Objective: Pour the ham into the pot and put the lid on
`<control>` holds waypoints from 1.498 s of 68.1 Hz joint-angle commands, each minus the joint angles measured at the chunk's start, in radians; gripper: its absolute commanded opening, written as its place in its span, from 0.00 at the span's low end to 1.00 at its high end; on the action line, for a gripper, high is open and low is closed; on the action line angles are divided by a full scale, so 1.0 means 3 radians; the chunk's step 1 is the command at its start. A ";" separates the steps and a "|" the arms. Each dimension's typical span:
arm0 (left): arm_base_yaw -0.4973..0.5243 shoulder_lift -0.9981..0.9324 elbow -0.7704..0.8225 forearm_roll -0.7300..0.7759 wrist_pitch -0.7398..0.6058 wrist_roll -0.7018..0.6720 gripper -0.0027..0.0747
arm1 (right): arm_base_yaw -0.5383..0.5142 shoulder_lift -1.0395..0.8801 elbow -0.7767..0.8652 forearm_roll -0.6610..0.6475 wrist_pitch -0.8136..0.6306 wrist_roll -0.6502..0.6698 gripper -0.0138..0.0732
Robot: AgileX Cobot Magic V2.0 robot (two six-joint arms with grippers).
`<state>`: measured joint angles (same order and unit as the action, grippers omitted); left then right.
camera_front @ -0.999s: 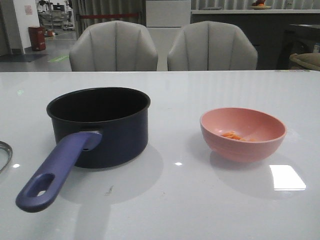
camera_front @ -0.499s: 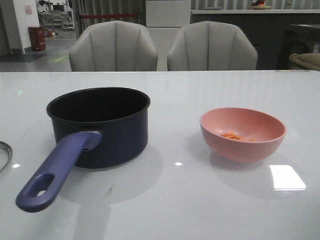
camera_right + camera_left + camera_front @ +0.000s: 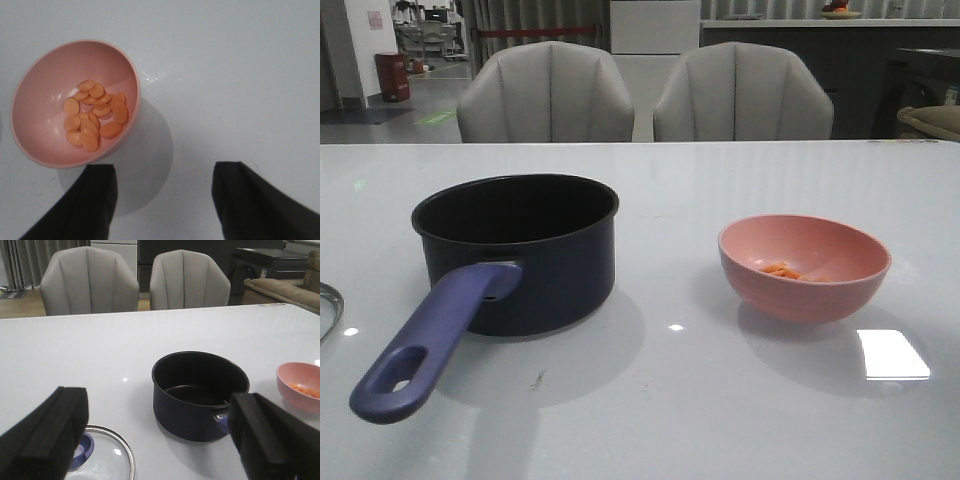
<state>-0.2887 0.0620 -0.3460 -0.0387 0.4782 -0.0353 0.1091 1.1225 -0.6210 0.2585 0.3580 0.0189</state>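
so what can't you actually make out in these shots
- Lid: in the left wrist view the left gripper's finger and the picture's edge hide part of it; the front view shows only a sliver of rim at the edge.
- Pot: from the front its inside is too dark to read.
- Ham: too small from the front to count.
- Right gripper: only the open fingers show, no arm.

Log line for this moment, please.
left gripper: open, empty | right gripper: open, empty | ham: in pink bowl | pot: empty | lid: on table
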 commanded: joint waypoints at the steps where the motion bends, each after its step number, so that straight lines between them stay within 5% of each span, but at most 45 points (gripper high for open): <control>1: -0.0023 0.0033 -0.0083 -0.0029 -0.0264 -0.0002 0.83 | 0.0062 0.0406 -0.0366 0.0076 -0.0205 0.0004 0.76; 27: -0.0023 0.0033 -0.0083 -0.0029 -0.0264 -0.0002 0.83 | 0.0229 0.1699 -0.1173 0.0076 -0.0171 -0.0019 0.74; 44: -0.0023 0.0033 -0.0083 -0.0029 -0.0264 -0.0002 0.83 | 0.0229 0.1919 -0.1504 0.0140 0.0080 -0.0019 0.30; 76: -0.0023 0.0033 -0.0083 -0.0029 -0.0264 -0.0002 0.83 | 0.0285 0.1808 -0.2171 0.0396 0.0156 -0.0210 0.32; 102: -0.0023 0.0033 -0.0083 -0.0029 -0.0264 -0.0002 0.83 | 0.1236 0.1873 -0.2980 -0.0084 0.0126 -0.0487 0.32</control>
<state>-0.2887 0.0620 -0.3460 -0.0387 0.4782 -0.0353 0.4167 1.7232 -1.4492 0.3077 0.4937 -0.1154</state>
